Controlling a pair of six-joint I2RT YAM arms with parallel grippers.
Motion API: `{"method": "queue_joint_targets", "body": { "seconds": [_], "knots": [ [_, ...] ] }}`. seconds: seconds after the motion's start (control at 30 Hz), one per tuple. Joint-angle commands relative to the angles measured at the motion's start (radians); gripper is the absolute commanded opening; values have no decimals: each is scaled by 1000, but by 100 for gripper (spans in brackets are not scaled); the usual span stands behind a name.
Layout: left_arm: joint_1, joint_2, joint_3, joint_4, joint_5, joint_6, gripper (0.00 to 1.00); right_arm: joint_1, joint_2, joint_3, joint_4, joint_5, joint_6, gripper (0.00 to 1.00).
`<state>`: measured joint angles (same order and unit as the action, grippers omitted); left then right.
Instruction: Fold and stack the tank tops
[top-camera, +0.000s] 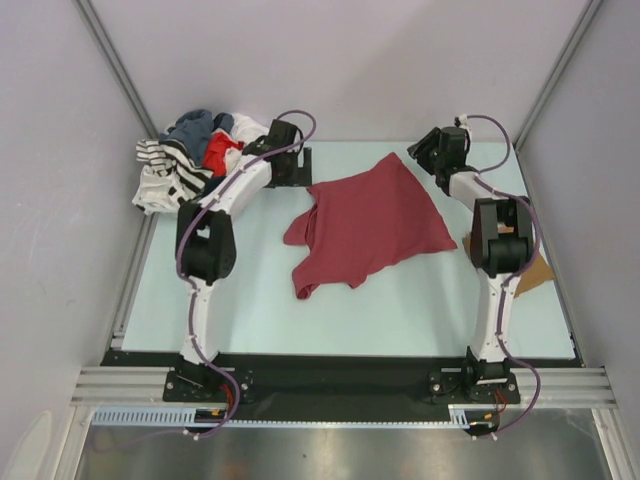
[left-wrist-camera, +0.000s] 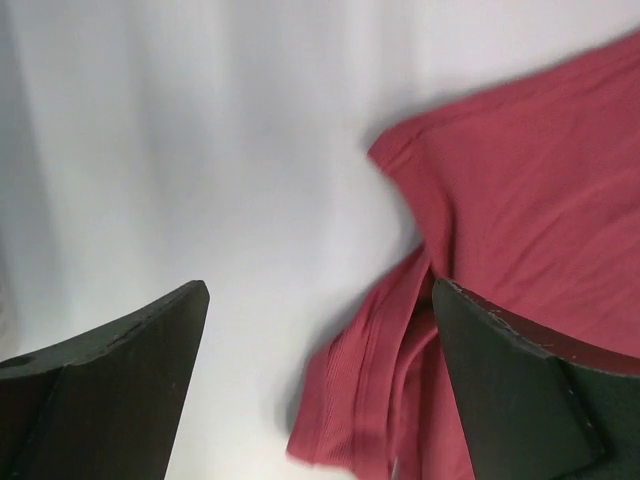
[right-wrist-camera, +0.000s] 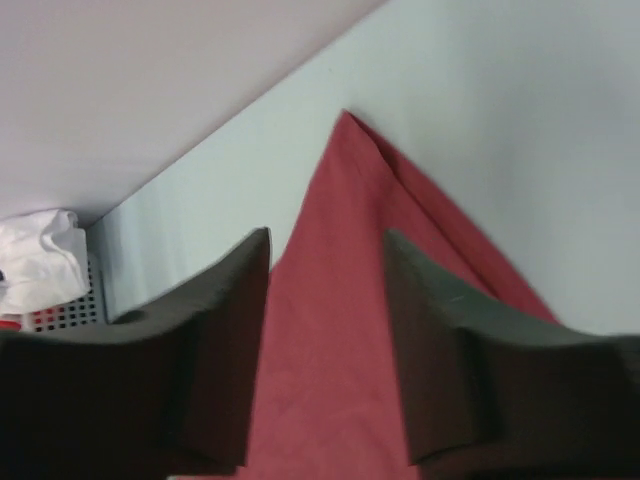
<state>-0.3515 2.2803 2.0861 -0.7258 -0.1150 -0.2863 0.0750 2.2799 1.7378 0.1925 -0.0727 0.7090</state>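
Flanking one tank top (top-camera: 375, 220): left tool (top-camera: 299, 168), right tool (top-camera: 421, 151)

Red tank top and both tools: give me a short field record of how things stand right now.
red tank top: spread loosely mid-table, unfolded, rumpled at its left edge
left tool: open, beside the top's left edge, holding nothing
right tool: half open and closing, above the top near its far corner, holding nothing
clothes pile: at the table's far left corner
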Motion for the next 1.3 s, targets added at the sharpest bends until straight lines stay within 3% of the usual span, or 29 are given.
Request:
{"method": "queue_joint_targets", "body": {
  "seconds": [0.0, 0.03, 0.07, 0.27, 0.4, 0.6, 0.97, 1.03, 1.07, 1.23, 1.27],
  "knots": [
    [-30, -227, -159, 97, -66, 16, 99, -14, -255, -130, -109, 37, -11, 49],
    [-37, -258, -205, 106, -63, 4, 98, -14, -299, -177, -122, 51, -22, 44],
    [-47, -312, -290, 114, -58, -4, 98, -14, -339, -279, -148, 71, -25, 43],
    [-47, -462, -594, 222, 4, -88, 91, -20, -611, -533, -295, 160, -17, 38],
    [-47, -496, -694, 298, 72, -123, 89, -23, -735, -682, -327, 189, -23, 34],
    [-49, -484, -753, 356, 107, -111, 76, -30, -870, -876, -324, 235, -32, 30],
    [-49, -377, -738, 348, 182, -108, 79, -40, -950, -995, -297, 223, -31, 29],
    [-50, -357, -738, 345, 170, -114, 72, -40, -944, -995, -304, 238, -32, 29],
    [-49, -352, -736, 339, 164, -116, 60, -40, -942, -998, -303, 240, -34, 29],
    [-47, -347, -747, 327, 118, -125, 28, -41, -916, -1009, -297, 270, -28, 32],
    [-44, -350, -751, 325, 118, -123, 16, -41, -907, -1006, -295, 271, -25, 32]
  ]
}}
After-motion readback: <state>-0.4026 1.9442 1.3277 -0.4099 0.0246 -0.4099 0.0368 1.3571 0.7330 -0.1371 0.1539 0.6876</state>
